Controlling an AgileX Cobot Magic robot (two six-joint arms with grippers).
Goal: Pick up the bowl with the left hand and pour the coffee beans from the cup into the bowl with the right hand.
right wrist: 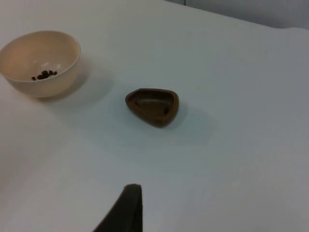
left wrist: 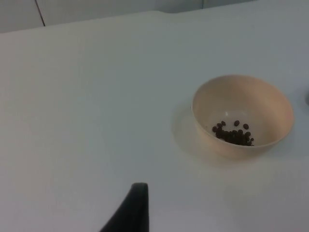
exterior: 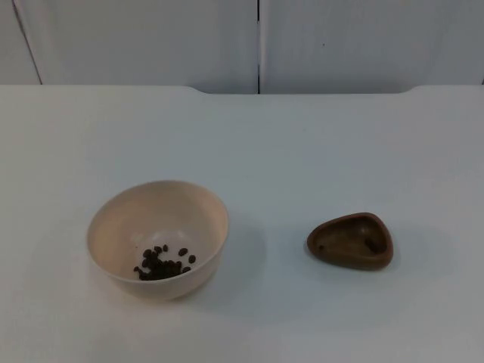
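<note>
Cream bowl holding coffee beans on white tabletop, left; brown cup upright, right, well apart; left tool and right tool aloft, finger spread cannot be told.

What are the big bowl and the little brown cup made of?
The bowl looks like matte cream plastic, maybe ceramic: smooth, even colour, thin rim, dark coffee beans inside. The little brown cup looks like carved wood, with uneven brown tones and a rounded triangular shape; glazed clay is possible too.

One cream bowl, one brown cup, a cluster of coffee beans too small to count
</note>
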